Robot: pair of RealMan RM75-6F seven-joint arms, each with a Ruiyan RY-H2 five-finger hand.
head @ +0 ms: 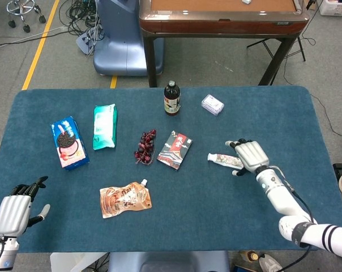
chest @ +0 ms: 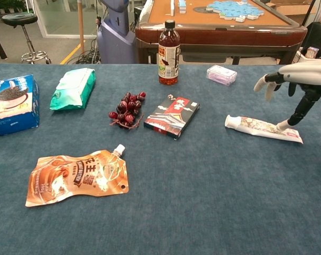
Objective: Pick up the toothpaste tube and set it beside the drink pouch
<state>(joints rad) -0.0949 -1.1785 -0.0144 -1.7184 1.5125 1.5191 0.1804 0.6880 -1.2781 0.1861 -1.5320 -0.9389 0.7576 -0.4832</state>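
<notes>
Left hand hovered over tabletop edge, fingers apart, empty. Drink pouch lay flat, front left. Toothpaste tube lay well right; right hand hovered above it, fingers spread, gripping nothing.

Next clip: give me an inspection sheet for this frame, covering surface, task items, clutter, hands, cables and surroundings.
Surface: blue felt table, flat.
Task items: toothpaste tube lies flat at right; drink pouch lies flat at front left, far apart.
Clutter: cookie box, green wipes pack, cherries, card box, bottle upright, small clear pack.
Hands: right hand above the tube's tail end, holding nothing; left hand at near left edge, empty.
Cables: tangle on floor behind.
Surroundings: wooden table, stool.
</notes>
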